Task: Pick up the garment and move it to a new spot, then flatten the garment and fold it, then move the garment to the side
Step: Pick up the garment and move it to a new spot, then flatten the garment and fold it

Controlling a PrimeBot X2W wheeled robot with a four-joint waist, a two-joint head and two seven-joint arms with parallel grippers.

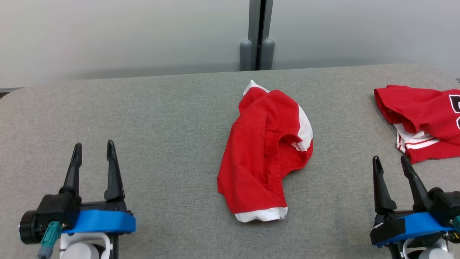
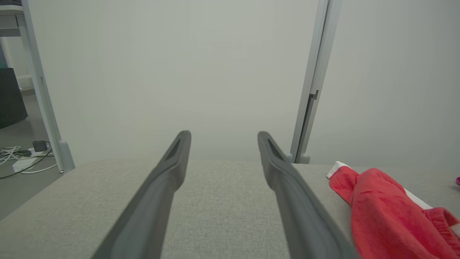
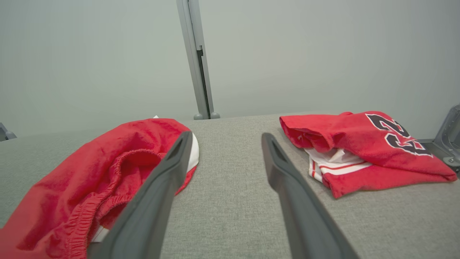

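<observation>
The garment is a pair of red shorts with white trim and an elastic waistband, lying crumpled at the middle of the grey table. It shows at the right edge of the left wrist view and at the left of the right wrist view. My left gripper stands open at the lower left, well left of the shorts, with nothing between its fingers. At the lower right my right gripper is open too, between the shorts and a second red piece, holding nothing.
A folded red jersey with white stripes and a dark number lies at the table's right edge. The grey fabric table ends at a pale wall with a metal post. Cables lie on the floor off the table's left.
</observation>
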